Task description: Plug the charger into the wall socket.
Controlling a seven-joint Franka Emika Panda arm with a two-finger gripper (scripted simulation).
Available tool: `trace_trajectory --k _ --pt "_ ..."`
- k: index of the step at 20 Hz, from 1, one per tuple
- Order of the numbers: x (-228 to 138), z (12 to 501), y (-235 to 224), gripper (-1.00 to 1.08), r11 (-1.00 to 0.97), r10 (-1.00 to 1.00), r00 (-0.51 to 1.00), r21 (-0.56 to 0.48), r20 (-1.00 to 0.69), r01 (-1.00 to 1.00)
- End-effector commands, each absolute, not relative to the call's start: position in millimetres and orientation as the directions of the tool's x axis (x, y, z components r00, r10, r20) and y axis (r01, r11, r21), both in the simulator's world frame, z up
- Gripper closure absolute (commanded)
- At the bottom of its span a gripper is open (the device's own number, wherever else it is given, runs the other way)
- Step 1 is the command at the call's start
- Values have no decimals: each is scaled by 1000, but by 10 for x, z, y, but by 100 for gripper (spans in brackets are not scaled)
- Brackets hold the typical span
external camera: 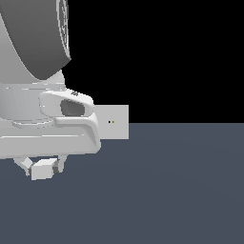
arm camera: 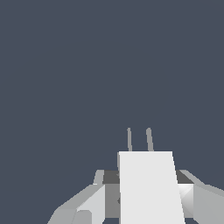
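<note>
The hand [external camera: 44, 167] pinches the charger [external camera: 44, 169] above the floor. To plug in well, line both prongs [arm camera: 139, 140] squarely with the wall socket [external camera: 116, 122] dots, then push straight.

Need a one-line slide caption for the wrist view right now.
Wrist view: claw shut on the charger, its two prongs pointing out over plain grey floor; no socket in view.

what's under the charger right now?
In the wrist view, only bare grey floor lies beyond the charger and its two prongs. The end effector grips the charger's sides; the charger covers whatever is directly below.
</note>
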State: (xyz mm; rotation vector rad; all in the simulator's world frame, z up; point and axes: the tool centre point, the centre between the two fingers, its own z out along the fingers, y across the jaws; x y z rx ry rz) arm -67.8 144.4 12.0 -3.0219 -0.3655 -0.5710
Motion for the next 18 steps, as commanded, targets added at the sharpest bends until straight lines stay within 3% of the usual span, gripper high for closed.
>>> trace_trajectory --k 1,9,18 --pt "-674 117 1433 108 -972 221 905 1 365 237" --pt "-650 160 1384 108 -973 217 905 0 365 233" --pt "-490 418 1028 108 -979 189 911 3 366 202"
